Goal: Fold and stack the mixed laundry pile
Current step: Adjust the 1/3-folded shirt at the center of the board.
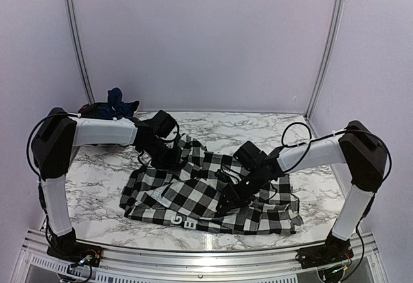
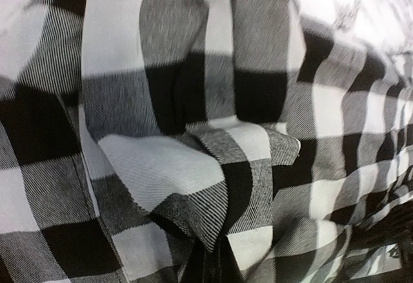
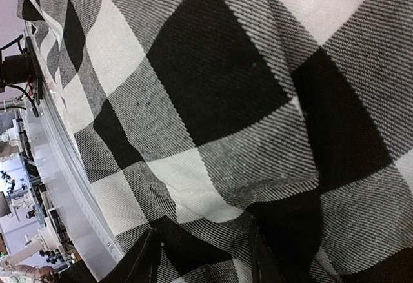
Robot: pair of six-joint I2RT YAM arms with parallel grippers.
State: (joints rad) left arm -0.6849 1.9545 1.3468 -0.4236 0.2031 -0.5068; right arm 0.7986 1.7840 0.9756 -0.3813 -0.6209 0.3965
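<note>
- The left gripper (image 1: 170, 157) is down on the far edge of the checked shirt (image 1: 193, 196) with its jaws closed tight. In its wrist view a raised fold of the cloth runs straight into them, so it has the shirt pinched.
- The right gripper (image 1: 227, 198) presses into the shirt's middle, to the right of the left one and nearer the arm bases. Its fingers (image 3: 142, 260) stand partly apart, with cloth lying between them.
- The shirt lies spread and rumpled on the marble table (image 1: 97, 167), under both grippers and reaching out to either side of them.
- Behind the left gripper and off to its left, a small heap of dark clothes (image 1: 116, 104) sits at the table's back edge, with a blue piece on top.
</note>
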